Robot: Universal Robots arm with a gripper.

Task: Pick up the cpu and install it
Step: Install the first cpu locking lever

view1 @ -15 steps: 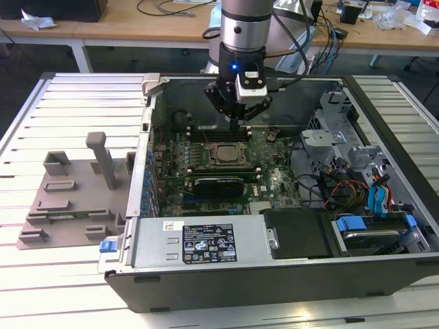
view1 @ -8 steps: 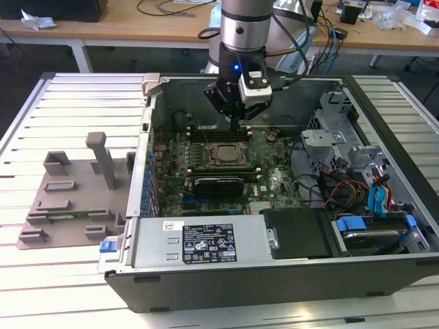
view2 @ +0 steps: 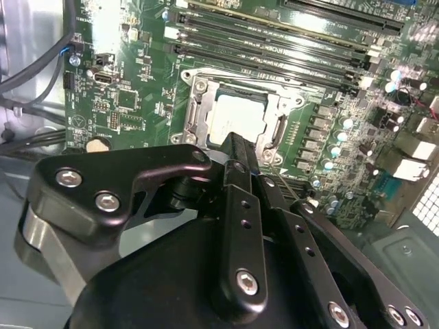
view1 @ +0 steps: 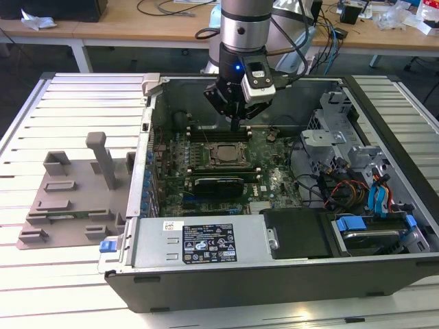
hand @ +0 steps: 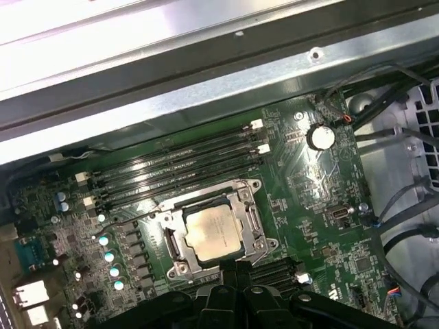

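Motherboard (view1: pixel 226 161) fills the floor of an open computer case (view1: pixel 384 110) that lies on its side on a slatted metal table (view1: pixel 82 89). Near the board's middle sits the socket (view1: pixel 225 155), a dark square with a metal frame, and the cpu (hand: pixel 214 232) already rests inside it, its silver-grey lid facing up and framed on all sides by the socket's bracket; in the second wrist view the same cpu (view2: pixel 236 116) lies squarely within that frame. The gripper (view1: pixel 239 125) hangs from the arm just above the board, over the memory slots (hand: pixel 178 164) beside the socket and apart from the chip. In the second wrist view the gripper's black fingers (view2: pixel 240 171) are drawn together into one narrow tip with nothing between them, so the pincer is clenched and empty, its tip pointing at the near edge of the socket. A long black card (view1: pixel 218 184) sits in a slot on the other side of the socket from the memory slots. Along the case's near edge runs the grey power supply (view1: pixel 199 243), and in the near corner on the exterior view's right stand drive bays with blue tabs (view1: pixel 350 225). On the table outside the case, toward the exterior view's left, lies a grey plastic fixture (view1: pixel 75 199).
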